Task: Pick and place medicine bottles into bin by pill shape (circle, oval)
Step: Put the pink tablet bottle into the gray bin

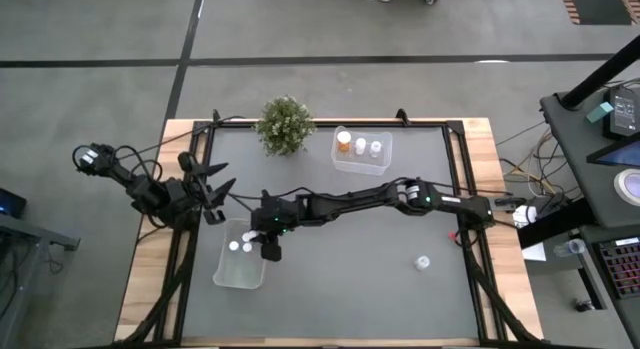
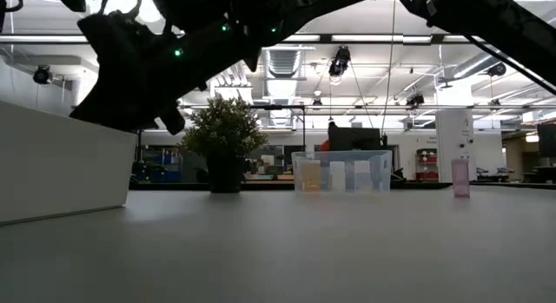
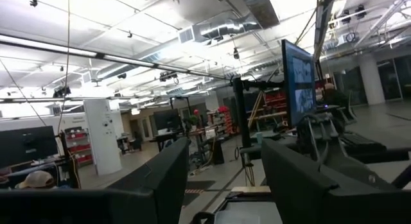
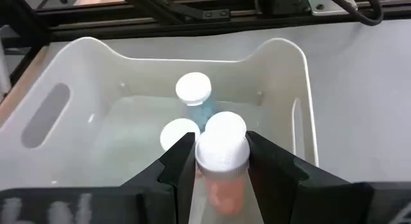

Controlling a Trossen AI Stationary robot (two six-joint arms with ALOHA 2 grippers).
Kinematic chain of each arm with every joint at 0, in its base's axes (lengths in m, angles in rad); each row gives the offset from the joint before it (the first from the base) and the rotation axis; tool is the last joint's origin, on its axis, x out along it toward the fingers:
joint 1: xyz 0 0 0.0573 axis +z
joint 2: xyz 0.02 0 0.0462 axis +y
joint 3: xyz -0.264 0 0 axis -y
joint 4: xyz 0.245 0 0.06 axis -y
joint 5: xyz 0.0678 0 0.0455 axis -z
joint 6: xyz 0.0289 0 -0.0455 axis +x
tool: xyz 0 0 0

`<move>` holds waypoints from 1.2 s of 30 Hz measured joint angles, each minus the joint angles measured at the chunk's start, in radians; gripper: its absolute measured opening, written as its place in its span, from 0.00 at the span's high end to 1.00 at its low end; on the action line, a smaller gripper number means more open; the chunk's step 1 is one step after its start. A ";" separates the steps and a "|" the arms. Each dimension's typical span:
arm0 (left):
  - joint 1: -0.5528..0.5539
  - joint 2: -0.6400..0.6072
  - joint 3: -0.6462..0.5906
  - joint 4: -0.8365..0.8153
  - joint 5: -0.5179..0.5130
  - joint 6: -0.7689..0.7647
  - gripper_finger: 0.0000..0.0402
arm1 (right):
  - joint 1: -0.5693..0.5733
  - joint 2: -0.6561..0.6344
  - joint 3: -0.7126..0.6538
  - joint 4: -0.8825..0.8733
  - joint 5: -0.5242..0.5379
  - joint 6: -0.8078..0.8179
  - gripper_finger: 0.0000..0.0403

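Pinched between my right fingers (image 4: 221, 161), a pink bottle (image 4: 223, 156) hangs over the near bin (image 4: 302, 89). Releasing off-centre risks toppling the two bottles inside. Left fingers (image 3: 225, 179) parted, empty.

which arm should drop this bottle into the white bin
The right. Its gripper is shut on the pink bottle, directly above the white bin, where two bottles already lie. The left gripper waits empty at the table's left edge, beside the bin.
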 joint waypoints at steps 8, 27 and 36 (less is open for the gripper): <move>0.000 -0.004 -0.003 0.006 0.004 0.000 0.55 | 0.003 0.021 0.001 0.008 0.001 -0.007 0.70; 0.000 -0.004 -0.004 0.005 0.004 0.001 0.55 | 0.004 0.021 0.000 0.006 0.001 -0.027 0.57; 0.000 -0.003 -0.004 0.005 0.004 0.001 0.55 | 0.003 0.014 -0.002 0.002 0.002 -0.039 0.55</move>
